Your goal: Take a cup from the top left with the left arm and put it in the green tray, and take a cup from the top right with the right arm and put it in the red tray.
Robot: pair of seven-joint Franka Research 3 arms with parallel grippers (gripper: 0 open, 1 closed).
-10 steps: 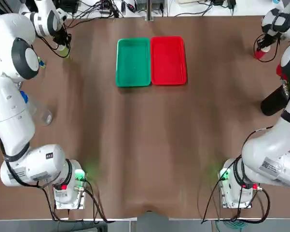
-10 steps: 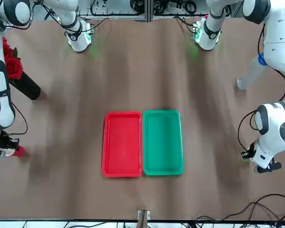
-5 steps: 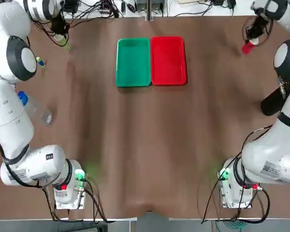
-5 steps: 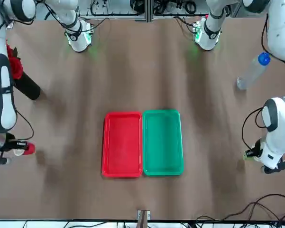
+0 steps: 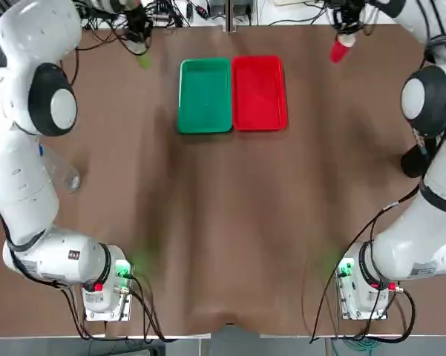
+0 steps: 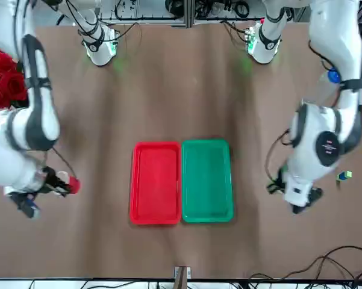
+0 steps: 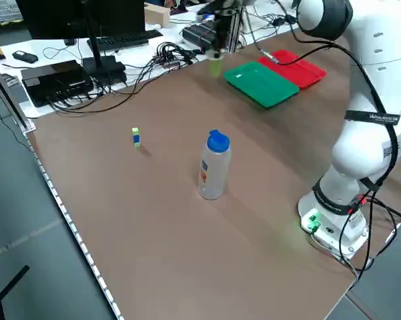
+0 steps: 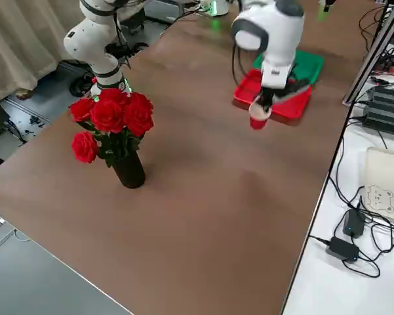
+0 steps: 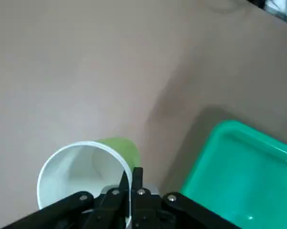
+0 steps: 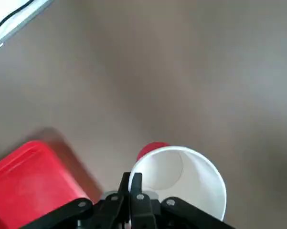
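White-rimmed and yellow-green, the left cup (image 9: 88,174) is pinched by its wall in the left gripper's (image 9: 130,183) clenched fingers, above the table (image 5: 230,245) at 10 o'clock from the green tray (image 5: 205,96); the arm's black band (image 7: 371,117) carries lettering too small to read, and the arm reaches toward 12 o'clock from its base. The red tray (image 5: 259,93) adjoins at 3 o'clock, brown tabletop showing from both trays' rims toward 6 o'clock. At the red tray's 2 o'clock, the right gripper (image 10: 132,186), also reaching far out, grasps the red cup (image 10: 186,179) by its wall, fingers clenched.
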